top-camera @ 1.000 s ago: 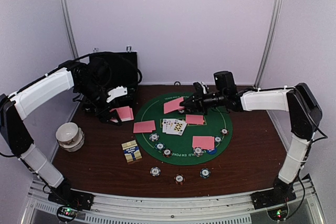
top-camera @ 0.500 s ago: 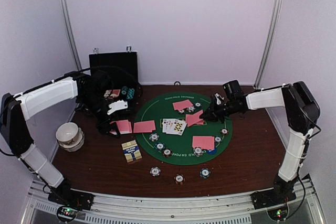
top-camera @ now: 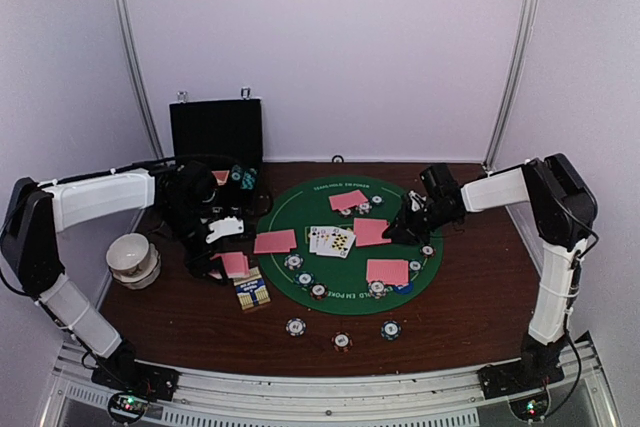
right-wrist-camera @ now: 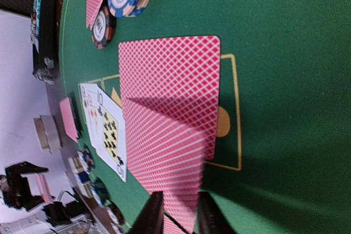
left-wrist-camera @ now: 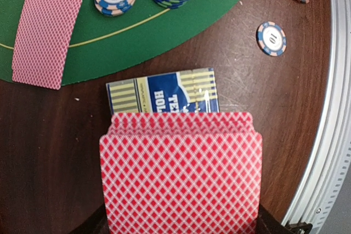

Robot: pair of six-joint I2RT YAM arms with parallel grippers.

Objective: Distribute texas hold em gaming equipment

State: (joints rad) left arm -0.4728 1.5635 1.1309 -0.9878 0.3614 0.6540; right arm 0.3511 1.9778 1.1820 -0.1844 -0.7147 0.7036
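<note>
Now the left gripper (top-camera: 228,255) is clamped on the edges of a deck of pink-backed playing cards (left-wrist-camera: 181,184), held close by the blue card box (left-wrist-camera: 164,94) on the table (left-wrist-camera: 55,135), left of the green mat (right-wrist-camera: 285,80). The right gripper (right-wrist-camera: 178,217) has its fingers slightly apart around a corner of a pink-backed card (right-wrist-camera: 164,152). That card lies tilted across another face-down card (right-wrist-camera: 170,69) on the mat's right half.

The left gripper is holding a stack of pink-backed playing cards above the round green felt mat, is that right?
No. The left gripper does hold the stack of pink-backed playing cards, but over the brown wooden table, near the blue-and-yellow card box, not above the mat. The left wrist view shows it.
</note>
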